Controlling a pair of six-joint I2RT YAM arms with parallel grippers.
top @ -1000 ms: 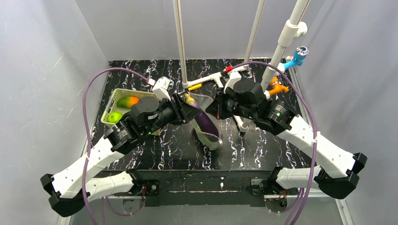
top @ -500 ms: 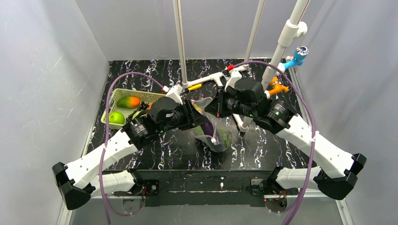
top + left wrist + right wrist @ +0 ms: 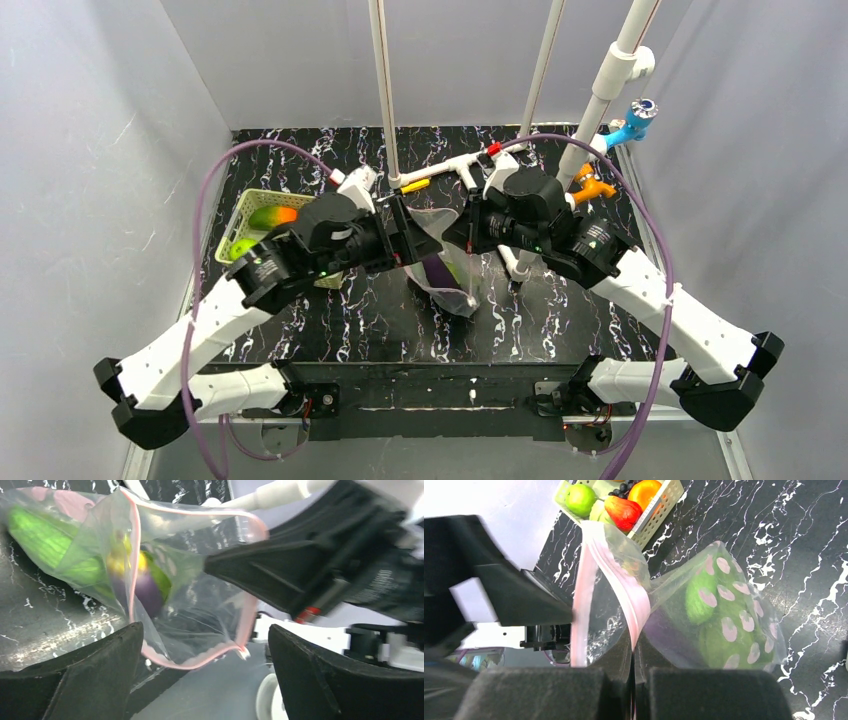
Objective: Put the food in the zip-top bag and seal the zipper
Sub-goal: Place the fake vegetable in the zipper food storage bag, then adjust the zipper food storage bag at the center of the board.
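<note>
Top external view has the zip-top bag [image 3: 455,288] at the centre of the frame, standing on the black marbled counter [image 3: 370,320] with its mouth raised. Toward the left of the frame sits a pale green basket [image 3: 232,222] with an orange-and-green fruit [image 3: 272,216] and a green apple [image 3: 240,248] in it.

Right wrist view: the right gripper [image 3: 634,652] is pressed together on the pink zipper [image 3: 626,590], pinching one lip of the bag's mouth at the bottom centre of the frame. The mouth gapes open to the left of that pinch. Through the clear wall, printed with pink dots, green leafy pieces [image 3: 704,605] show in the right half of the frame. A purple piece [image 3: 659,627] lies below them, nearer the fingers. At the top of the frame the basket also holds a red piece [image 3: 624,511], an orange [image 3: 646,490] and dark grapes [image 3: 624,486].

Left wrist view: the left gripper [image 3: 205,632] is spread wide, one finger in each lower corner of the frame, and grips nothing. The bag's open mouth hangs between and just beyond the fingertips, and the zipper's pink rim loops around the opening. Inside lies the purple piece with a yellowish end, with green pieces beside it. The right gripper's black finger enters from the right of the frame and meets the upper side of the rim.
</note>
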